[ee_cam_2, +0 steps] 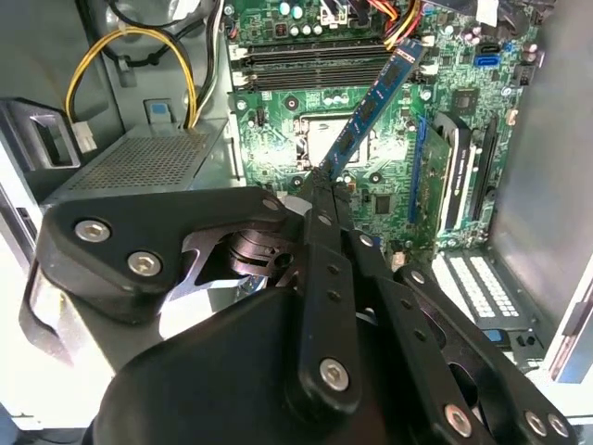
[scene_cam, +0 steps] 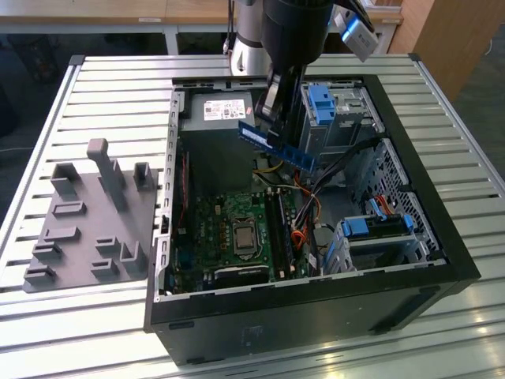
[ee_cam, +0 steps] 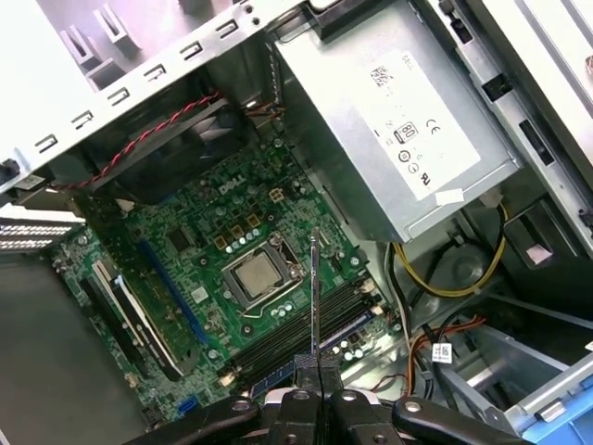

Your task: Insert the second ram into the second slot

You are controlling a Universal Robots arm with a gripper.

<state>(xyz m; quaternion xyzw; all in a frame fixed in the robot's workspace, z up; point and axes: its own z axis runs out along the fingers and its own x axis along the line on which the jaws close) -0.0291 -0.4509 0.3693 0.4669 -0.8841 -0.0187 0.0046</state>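
The second ram (scene_cam: 278, 145) is a thin blue stick, and my gripper (scene_cam: 268, 125) is shut on it near its middle. It hangs tilted in the air above the open computer case, over the motherboard (scene_cam: 229, 229). In the second wrist view the ram (ee_cam_2: 375, 100) reaches from the gripper (ee_cam_2: 325, 188) toward the dark parallel memory slots (ee_cam_2: 310, 61). The first wrist view shows the ram (ee_cam: 315, 292) edge-on, rising from the gripper (ee_cam: 318, 368) over the slots (ee_cam: 301, 334) beside the processor socket (ee_cam: 262, 278). The ram is clear of the slots.
A silver power supply (scene_cam: 217, 110) sits at the back of the case. Blue drive-bay brackets (scene_cam: 322, 101) (scene_cam: 371, 226) and loose cables (scene_cam: 304, 225) crowd the exterior view's right. A grey fixture with pegs (scene_cam: 87, 225) lies on the slatted table (scene_cam: 110, 87).
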